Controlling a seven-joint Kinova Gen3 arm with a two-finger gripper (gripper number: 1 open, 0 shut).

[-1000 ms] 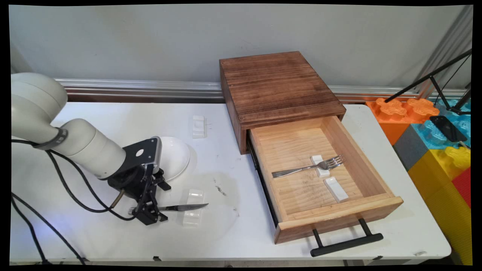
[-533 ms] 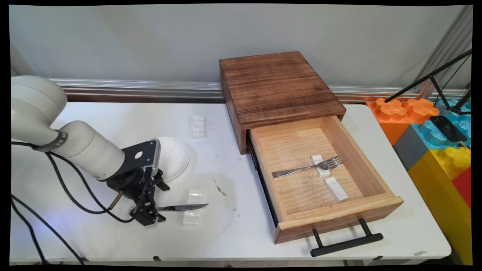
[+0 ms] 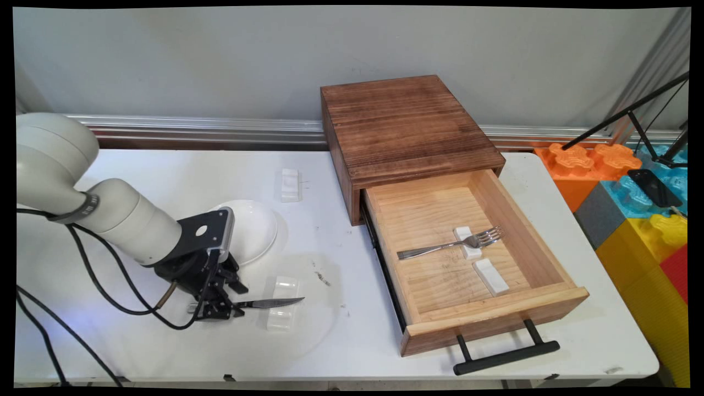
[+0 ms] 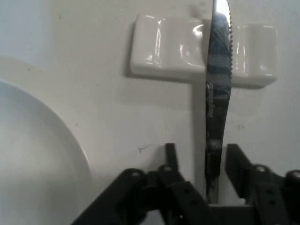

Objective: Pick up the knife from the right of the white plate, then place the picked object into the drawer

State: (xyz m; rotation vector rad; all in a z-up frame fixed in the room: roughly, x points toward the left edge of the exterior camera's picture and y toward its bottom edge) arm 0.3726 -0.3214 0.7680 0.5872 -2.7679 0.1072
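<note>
1. We see the gripper (image 3: 217,313) low over the table (image 3: 165,176), its fingers (image 4: 171,157) either side of the knife's (image 3: 269,302) handle.
2. We cannot tell whether they press the handle.
3. The knife's blade lies across a white rest (image 3: 281,302), serrated tip pointing toward the drawer (image 3: 495,324).
4. A white plate (image 3: 256,228) sits just behind the gripper.
5. The open drawer holds a fork (image 3: 451,245) on a small white rest (image 3: 467,242), with another (image 3: 491,276) beside it.
</note>
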